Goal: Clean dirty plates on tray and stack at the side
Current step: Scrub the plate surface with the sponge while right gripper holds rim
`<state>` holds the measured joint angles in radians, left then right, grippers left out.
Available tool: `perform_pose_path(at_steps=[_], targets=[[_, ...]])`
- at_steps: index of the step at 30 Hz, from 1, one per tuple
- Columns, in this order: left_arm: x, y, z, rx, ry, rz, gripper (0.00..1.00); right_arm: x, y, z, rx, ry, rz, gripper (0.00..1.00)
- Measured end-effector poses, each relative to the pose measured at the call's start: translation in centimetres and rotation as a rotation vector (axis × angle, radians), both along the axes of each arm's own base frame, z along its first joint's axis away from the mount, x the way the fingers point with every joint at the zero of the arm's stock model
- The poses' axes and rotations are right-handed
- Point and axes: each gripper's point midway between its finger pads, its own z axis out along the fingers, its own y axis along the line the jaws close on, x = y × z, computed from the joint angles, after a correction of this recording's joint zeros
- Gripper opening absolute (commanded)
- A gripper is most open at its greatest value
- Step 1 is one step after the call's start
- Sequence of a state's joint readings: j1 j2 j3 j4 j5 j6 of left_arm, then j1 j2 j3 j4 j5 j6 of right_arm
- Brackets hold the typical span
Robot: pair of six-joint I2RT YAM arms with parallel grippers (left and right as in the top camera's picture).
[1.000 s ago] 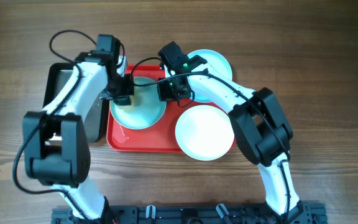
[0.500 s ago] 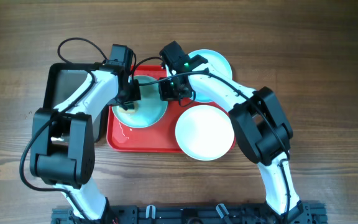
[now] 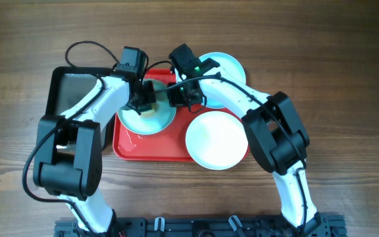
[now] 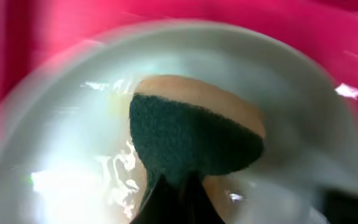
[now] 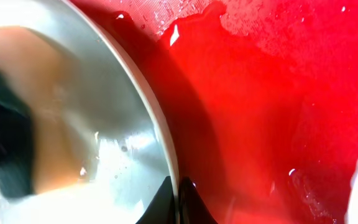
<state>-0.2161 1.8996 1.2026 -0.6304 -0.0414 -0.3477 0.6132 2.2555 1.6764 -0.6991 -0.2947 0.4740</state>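
Left claw (image 4: 173, 198) clamps a sponge (image 4: 191, 140); right claw (image 5: 178, 191) pinches the rim of a wet plate (image 5: 123, 124). Bench (image 3: 334, 79) bears the red tray (image 3: 153, 150); that plate lies on its left half, sponge pressed into it; a white plate (image 3: 216, 139) overhangs its front edge.

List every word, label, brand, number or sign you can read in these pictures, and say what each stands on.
No text can be read in any view.
The plates, red tray, sponge and dark pan are plain.
The green light on the right arm is only a glow, with no letters.
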Motion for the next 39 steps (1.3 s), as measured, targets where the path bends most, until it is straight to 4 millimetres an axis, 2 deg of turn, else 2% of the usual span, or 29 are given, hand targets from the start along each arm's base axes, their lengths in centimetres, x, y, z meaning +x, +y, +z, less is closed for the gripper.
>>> perform_pose_path(at_steps=[4, 9, 15, 18, 21, 25, 30, 33, 35, 39], targets=[[-0.2, 3.5, 0.3, 0.184, -0.01, 0.093, 0.04, 0.0, 0.0, 0.0, 0.001, 0.0, 0.0, 0.04], [-1.4, 4.6, 0.3, 0.251, 0.033, 0.093, 0.04, -0.1, 0.2, 0.0, 0.006, 0.002, 0.005, 0.04], [-4.0, 1.0, -0.3, 0.017, 0.171, -0.134, 0.04, -0.2, -0.2, 0.0, 0.0, 0.013, -0.001, 0.04], [-5.4, -1.9, 0.0, -0.154, 0.216, -0.238, 0.04, -0.1, -0.3, 0.0, 0.0, 0.012, 0.0, 0.04], [-5.7, -4.2, 0.3, -0.273, 0.212, -0.297, 0.04, -0.1, -0.3, 0.0, 0.0, 0.012, 0.001, 0.04], [-3.9, -5.8, 0.6, -0.336, 0.121, -0.338, 0.04, -0.1, -0.2, 0.0, 0.002, 0.013, 0.001, 0.04], [0.3, -6.2, 1.2, -0.314, -0.062, -0.361, 0.04, -0.2, -0.1, 0.0, 0.007, 0.016, 0.003, 0.04], [2.1, -4.6, 1.1, -0.211, -0.12, -0.295, 0.04, -0.2, -0.1, 0.0, 0.009, 0.017, 0.003, 0.04], [2.4, -3.2, 0.8, -0.129, -0.123, -0.243, 0.04, -0.2, -0.1, 0.0, 0.01, 0.017, 0.003, 0.04], [1.6, -0.6, 0.3, 0.006, -0.073, -0.156, 0.04, -0.3, 0.1, 0.1, 0.016, 0.018, 0.007, 0.04]])
